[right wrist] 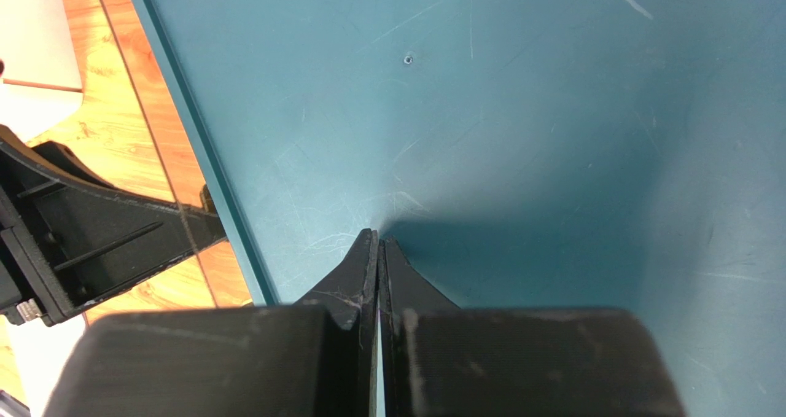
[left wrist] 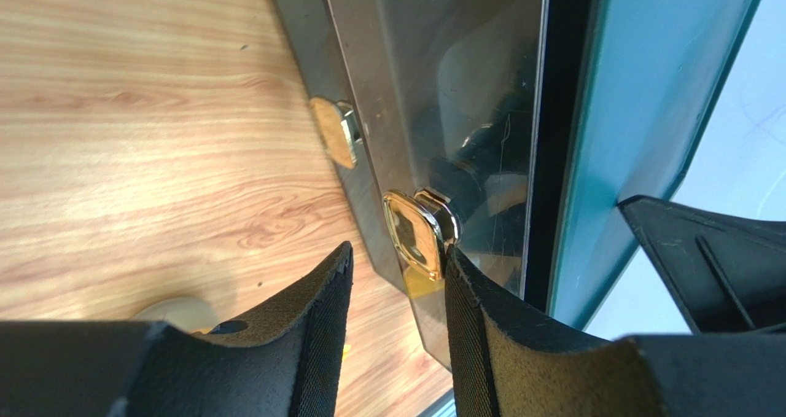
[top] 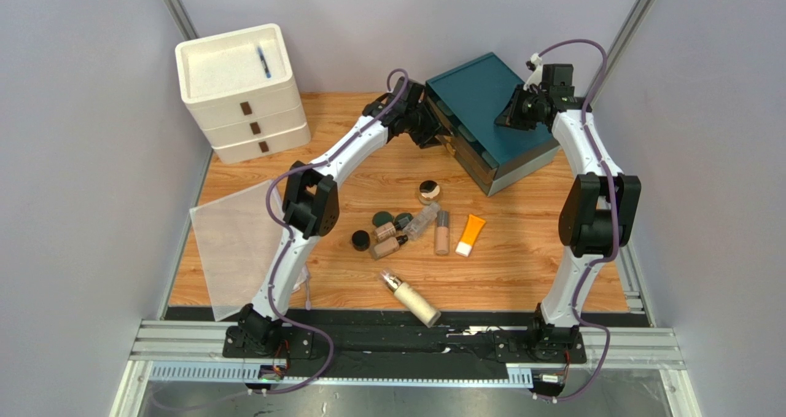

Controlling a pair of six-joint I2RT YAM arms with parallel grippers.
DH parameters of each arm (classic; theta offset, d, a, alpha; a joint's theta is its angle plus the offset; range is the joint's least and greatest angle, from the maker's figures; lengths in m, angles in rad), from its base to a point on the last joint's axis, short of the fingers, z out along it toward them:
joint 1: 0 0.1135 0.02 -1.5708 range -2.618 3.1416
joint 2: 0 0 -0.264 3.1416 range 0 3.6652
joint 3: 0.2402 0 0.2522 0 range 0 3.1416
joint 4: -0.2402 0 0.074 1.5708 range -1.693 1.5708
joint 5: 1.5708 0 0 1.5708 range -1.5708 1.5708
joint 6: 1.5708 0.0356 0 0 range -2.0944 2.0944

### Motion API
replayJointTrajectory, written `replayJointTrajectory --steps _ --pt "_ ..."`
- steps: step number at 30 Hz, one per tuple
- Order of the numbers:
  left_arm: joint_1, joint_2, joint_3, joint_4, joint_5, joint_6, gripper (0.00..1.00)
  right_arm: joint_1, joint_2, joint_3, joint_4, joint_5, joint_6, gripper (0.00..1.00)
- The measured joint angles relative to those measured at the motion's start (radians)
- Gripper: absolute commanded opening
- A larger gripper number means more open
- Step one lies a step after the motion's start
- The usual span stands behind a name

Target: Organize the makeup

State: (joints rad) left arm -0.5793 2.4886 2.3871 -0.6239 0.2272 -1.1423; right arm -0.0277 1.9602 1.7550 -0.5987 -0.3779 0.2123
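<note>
**Left jaws around a gold drawer knob, right gripper parked on the box top**

The left gripper (left wrist: 398,251) is spread partway, with a gold knob (left wrist: 417,233) sitting between its tips. The knob is up against one finger (left wrist: 470,316) and there's a visible gap to the other, so it's not a pinch. A second knob (left wrist: 334,131) sits just beyond it on the front of the drawer below in the teal box (top: 480,90). The right gripper (right wrist: 378,237) has its fingers pressed together, tips touching the box's teal top (pretty scratched up).

The makeup is all on the wooden table (top: 553,251), back from the left gripper toward the arm bases:
- The gold-lidded jar (top: 429,191) is nearest.
- Then come the clear bottle (top: 422,220), a beige bottle (top: 442,233) and the orange tube (top: 470,234) beside it.
- Next are the dark green compacts (top: 382,219), two smaller beige bottles (top: 387,247) and the black jar (top: 361,240).
- The cream pump bottle (top: 411,299) lies on its own, closest to the bases.

Well off to the left gripper's left there's a white drawer unit (top: 242,104) with a blue pen (top: 264,62) on top. A translucent sheet (top: 235,242) lies at the table edge.
</note>
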Motion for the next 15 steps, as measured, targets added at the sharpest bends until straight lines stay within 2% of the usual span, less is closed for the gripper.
replayJointTrajectory --steps 9,15 --pt "0.021 -0.106 -0.154 -0.003 -0.008 0.026 0.46 0.000 0.000 0.000 0.001 -0.001 0.002 0.00" --pt "0.053 -0.224 -0.333 0.043 -0.079 0.039 0.46 0.000 0.001 0.000 0.001 -0.003 0.002 0.00"
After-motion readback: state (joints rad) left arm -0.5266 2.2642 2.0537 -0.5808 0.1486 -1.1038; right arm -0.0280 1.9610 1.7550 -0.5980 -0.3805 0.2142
